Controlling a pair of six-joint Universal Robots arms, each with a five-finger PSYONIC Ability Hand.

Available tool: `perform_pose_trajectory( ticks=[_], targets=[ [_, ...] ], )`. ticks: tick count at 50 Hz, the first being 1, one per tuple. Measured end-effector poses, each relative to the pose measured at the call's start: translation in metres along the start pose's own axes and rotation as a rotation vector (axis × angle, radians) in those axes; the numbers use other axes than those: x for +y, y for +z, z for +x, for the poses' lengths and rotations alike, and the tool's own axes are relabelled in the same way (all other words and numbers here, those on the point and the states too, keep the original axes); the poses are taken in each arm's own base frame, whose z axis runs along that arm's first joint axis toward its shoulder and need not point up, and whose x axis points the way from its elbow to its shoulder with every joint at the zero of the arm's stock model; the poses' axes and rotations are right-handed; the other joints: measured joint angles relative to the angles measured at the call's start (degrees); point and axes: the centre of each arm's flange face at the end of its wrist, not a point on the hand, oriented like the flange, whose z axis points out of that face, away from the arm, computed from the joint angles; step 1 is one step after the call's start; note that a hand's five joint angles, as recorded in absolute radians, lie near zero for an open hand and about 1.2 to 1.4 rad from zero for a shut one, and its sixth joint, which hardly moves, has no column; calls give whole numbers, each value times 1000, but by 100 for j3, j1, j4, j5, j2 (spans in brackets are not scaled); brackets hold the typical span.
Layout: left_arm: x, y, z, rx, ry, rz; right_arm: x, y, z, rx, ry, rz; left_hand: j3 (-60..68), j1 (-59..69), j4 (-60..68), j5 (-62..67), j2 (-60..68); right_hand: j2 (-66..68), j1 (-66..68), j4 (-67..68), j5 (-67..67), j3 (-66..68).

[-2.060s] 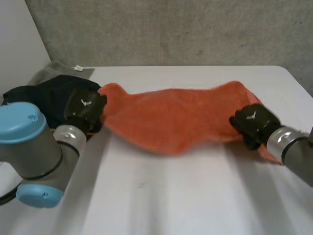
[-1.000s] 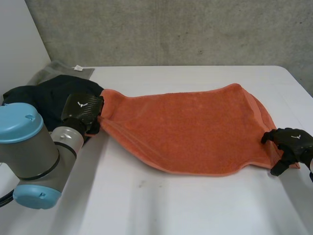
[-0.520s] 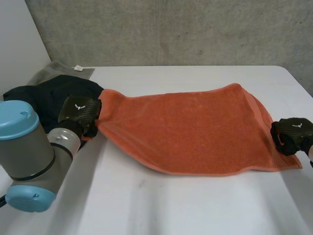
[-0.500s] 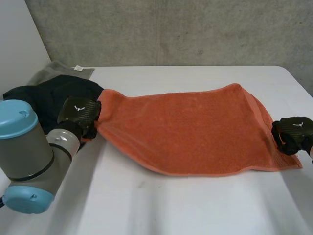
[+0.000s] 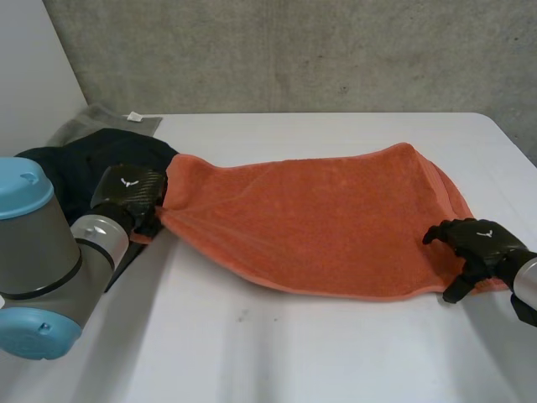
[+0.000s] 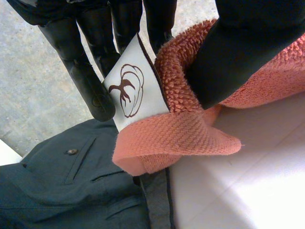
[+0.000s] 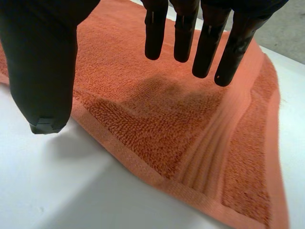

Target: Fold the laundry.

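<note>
My left hand (image 5: 127,190) pinches the labelled corner of the one orange towel (image 5: 319,218) between thumb and fingers; my right hand (image 5: 477,243) is released, fingers straight over the towel's opposite end. The towel lies spread on the table (image 5: 294,353), its pinched end by one dark garment (image 5: 75,164), one grey cloth (image 5: 96,117) just beyond that

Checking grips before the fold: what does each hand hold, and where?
The left hand pinches the orange terry towel at its labelled corner; the right hand, open over the other end, holds nothing.
</note>
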Motion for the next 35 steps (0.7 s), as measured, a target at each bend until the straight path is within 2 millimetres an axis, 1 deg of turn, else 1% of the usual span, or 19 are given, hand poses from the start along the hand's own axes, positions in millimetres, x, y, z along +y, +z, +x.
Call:
perform_pose_trajectory(
  ticks=[9,15,27,35],
  targets=[
    [0,1,-2,-5,-3,0,4,13,-5,-24,-28,-2,0,0,0,0,0,602,370,464,332,514],
    [0,2,-3,-10,-10,-1,3,19,-6,-11,-73,0,0,0,0,0,0,1283,938,1127,939,1179],
    [1,4,-8,-23,-14,-3,2,27,11,101,-153,8,0,0,0,0,0,1637,1264,1498,1287,1552],
    [2,6,-14,-41,-17,-7,-1,29,18,127,-164,10,0,0,0,0,0,1643,1264,1500,1298,1554]
  ],
)
